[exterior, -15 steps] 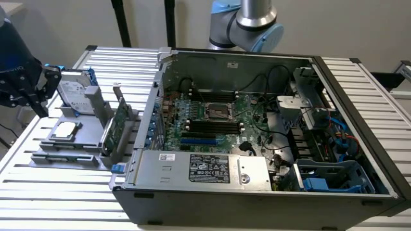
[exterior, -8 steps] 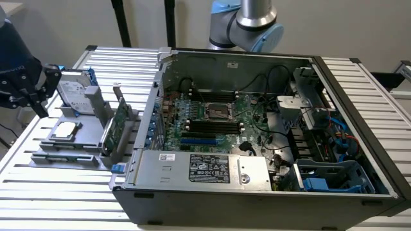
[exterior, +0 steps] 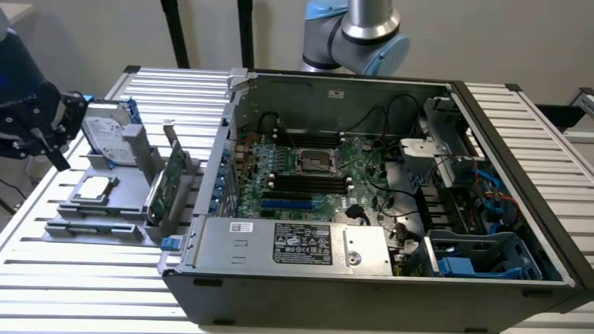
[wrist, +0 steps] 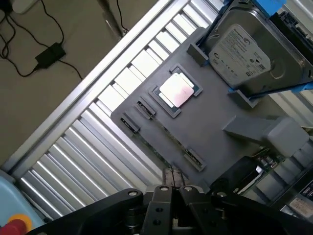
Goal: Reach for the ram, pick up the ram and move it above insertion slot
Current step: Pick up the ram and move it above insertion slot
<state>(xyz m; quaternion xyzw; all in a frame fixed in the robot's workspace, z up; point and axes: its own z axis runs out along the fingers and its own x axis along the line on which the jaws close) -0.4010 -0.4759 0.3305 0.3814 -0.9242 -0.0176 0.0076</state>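
Tool is nearest the wrist cam: black fingers look pinched together w/ nothing between them. Just past the tips is the ram, a long thin green circuit-board stick standing on edge in a slot of the grey plastic fixture tray. That's lower left in the exterior view, right beside the open black computer case. For a clean reach I'd open up first, square the jaws across the stick's flat faces approx mid-length, then drop straight down. Arm's wrist hangs at the exterior view's left edge, tool angled down over the tray, not touching it.
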